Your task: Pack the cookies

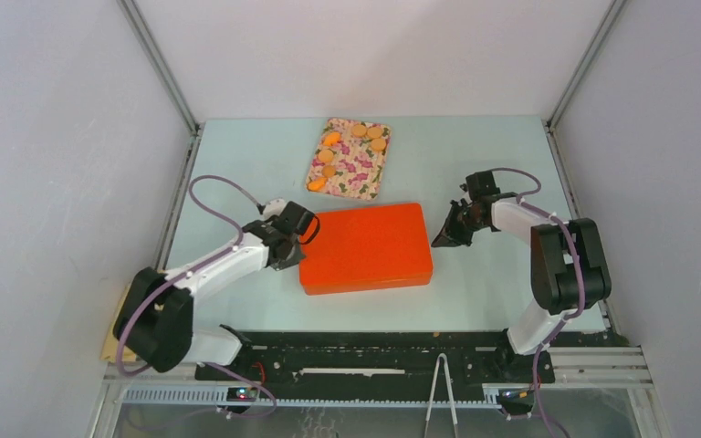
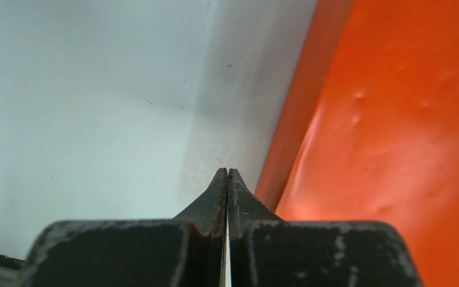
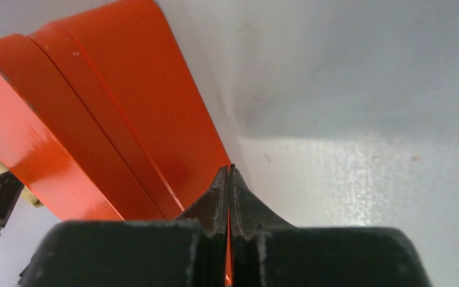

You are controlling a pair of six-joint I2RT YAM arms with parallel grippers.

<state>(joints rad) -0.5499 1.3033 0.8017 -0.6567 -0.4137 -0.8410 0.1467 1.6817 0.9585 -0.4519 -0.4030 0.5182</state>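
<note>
Small round orange-tan cookies (image 1: pixel 359 130) sitting upper centre, beyond closed orange rectangular box (image 1: pixel 366 246). Flanking box ends: left tool (image 1: pixel 308 228), right tool (image 1: pixel 440 240), both clenched empty; left nearer cookies.

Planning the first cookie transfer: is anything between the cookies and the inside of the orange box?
Yes: the orange box is closed, its lid covering the inside. The cookies lie on the floral tray beyond its far edge. The left gripper and right gripper sit shut beside the box's two ends, holding nothing.
</note>
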